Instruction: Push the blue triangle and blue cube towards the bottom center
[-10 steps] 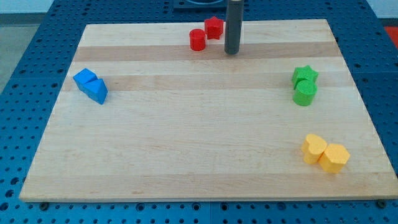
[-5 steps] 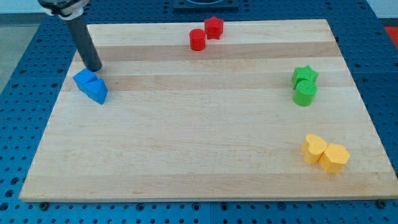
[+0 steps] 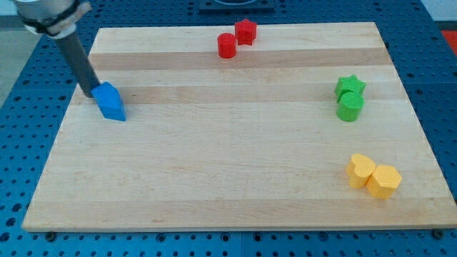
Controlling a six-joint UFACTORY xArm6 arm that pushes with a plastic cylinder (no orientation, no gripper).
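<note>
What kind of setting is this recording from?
Likely a robotics lab bench: a wooden board lies on a blue perforated table, with small coloured blocks such as the green star, and my tip beside the blue blocks.

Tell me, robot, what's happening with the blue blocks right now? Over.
My tip touching blue blocks from the view's left. Blocks at board's left edge, far from bottom center. Path clear.

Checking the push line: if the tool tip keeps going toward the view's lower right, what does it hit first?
My tip sits at the upper-left edge of the blue blocks, apparently touching. They come first; beyond them the board looks free.
</note>
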